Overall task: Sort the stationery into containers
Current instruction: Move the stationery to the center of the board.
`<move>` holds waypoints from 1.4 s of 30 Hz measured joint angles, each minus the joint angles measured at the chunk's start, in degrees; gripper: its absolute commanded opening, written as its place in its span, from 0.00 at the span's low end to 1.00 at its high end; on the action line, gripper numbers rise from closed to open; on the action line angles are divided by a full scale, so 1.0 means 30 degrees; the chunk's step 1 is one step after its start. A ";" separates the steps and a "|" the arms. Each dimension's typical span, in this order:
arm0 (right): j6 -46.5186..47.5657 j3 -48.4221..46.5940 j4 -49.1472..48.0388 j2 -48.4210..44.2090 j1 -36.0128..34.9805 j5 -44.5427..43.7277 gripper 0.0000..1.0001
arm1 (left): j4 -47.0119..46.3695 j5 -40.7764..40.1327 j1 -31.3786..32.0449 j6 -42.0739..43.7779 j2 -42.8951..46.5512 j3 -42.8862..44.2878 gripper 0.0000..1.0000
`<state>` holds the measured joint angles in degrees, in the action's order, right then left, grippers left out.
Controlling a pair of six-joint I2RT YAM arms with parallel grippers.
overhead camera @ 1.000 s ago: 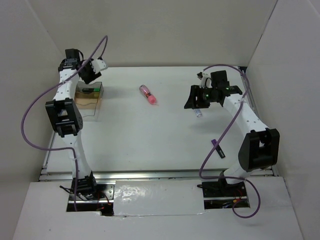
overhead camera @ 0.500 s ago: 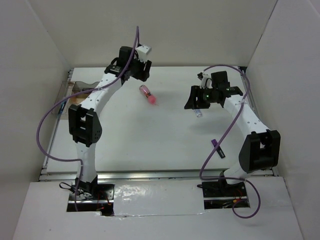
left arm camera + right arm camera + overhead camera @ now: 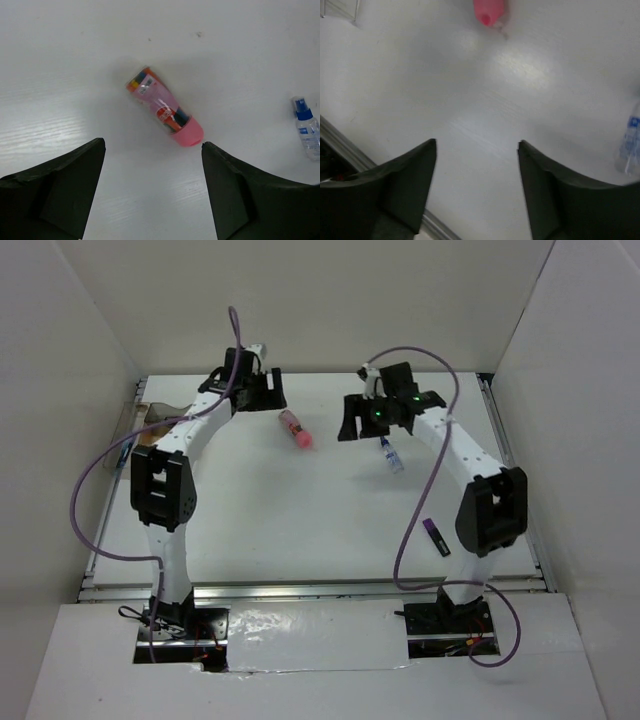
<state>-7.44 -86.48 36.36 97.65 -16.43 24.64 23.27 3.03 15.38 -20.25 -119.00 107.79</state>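
Flat on the white tabletop (image 3: 250, 510), untouched: a round pink plastic tube (image 3: 164, 106). Near it, left gripper (image 3: 152, 145), spread wide, empty; to its right, right gripper (image 3: 477, 142), likewise wide and empty. Could roll aside if clipped off-centre by one closing finger.

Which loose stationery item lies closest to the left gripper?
The pink tube, right beside the left gripper. The blue-capped bottle lies by the right gripper, and the purple-ended highlighter lies nearer the right arm's base.
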 measured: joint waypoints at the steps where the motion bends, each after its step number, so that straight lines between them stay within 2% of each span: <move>1: -0.0044 -0.1056 -0.0189 0.0962 -0.0656 -0.0503 0.83 | 0.0044 0.0350 -0.0393 -0.0342 0.0277 -0.0335 0.91; 2: -0.0080 -0.2208 -0.0299 0.1909 -0.1275 -0.0911 0.90 | 0.0117 0.0641 -0.0801 -0.0474 0.0612 -0.0627 0.92; 5: 0.0007 -0.6258 -0.0248 0.5100 -0.2521 -0.1741 0.91 | 0.0036 0.1727 -0.2069 -0.0780 0.2157 -0.2069 0.94; 8: -0.0051 -1.1599 0.0248 0.9020 -0.3155 -0.2149 0.91 | -0.0233 0.3111 -0.3300 -0.0780 0.4459 -0.3912 0.95; 10: 0.0015 -1.3376 -0.0175 1.0797 -0.3373 -0.2565 0.91 | -0.0539 0.3963 -0.3796 -0.0736 0.6025 -0.4991 0.96; 16: 0.0889 -1.4061 -0.0342 1.3850 -0.4218 -0.4721 0.92 | -0.0918 0.5668 -0.4109 -0.0583 1.0375 -0.7512 0.98; 19: 0.1246 -1.4360 -0.0430 1.5067 -0.4721 -0.5544 0.92 | -0.0882 0.6142 -0.4204 -0.0277 1.1526 -0.8196 0.98; 24: 0.2113 -1.4673 -0.0430 1.5883 -0.5428 -0.6747 0.87 | -0.0561 0.6331 -0.4503 -0.0058 1.2233 -0.8437 0.99; 27: 0.2776 -1.4957 -0.0444 1.5897 -0.5829 -0.7533 0.74 | -0.0335 0.6397 -0.4648 0.0197 1.2247 -0.8437 0.99; 30: 0.3337 -1.5402 -0.0525 1.5905 -0.6273 -0.8546 0.54 | -0.0051 0.6470 -0.4794 0.0211 1.2247 -0.8437 0.99; 34: 0.3636 -1.5584 -0.0845 1.5905 -0.6696 -0.9194 0.43 | 0.0248 0.6492 -0.4932 0.0270 1.2247 -0.8437 0.99; 36: 0.3803 -1.5584 -0.0889 1.5934 -0.6849 -0.9551 0.46 | 0.0306 0.6499 -0.5049 0.0306 1.2247 -0.8437 0.99; 39: 0.3978 -1.5584 -0.0976 1.5941 -0.6878 -1.0003 0.63 | 0.0408 0.6608 -0.5355 0.0401 1.2247 -0.8429 0.99; 42: 0.4335 -1.5584 -0.0969 1.6014 -0.6849 -1.0222 0.64 | 0.0474 0.6608 -0.5617 0.0648 1.2247 -0.8429 0.99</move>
<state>5.56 -133.23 33.45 145.69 -36.97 -6.02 24.69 22.85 -1.48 -18.31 -82.26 82.50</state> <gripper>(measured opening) 0.635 0.993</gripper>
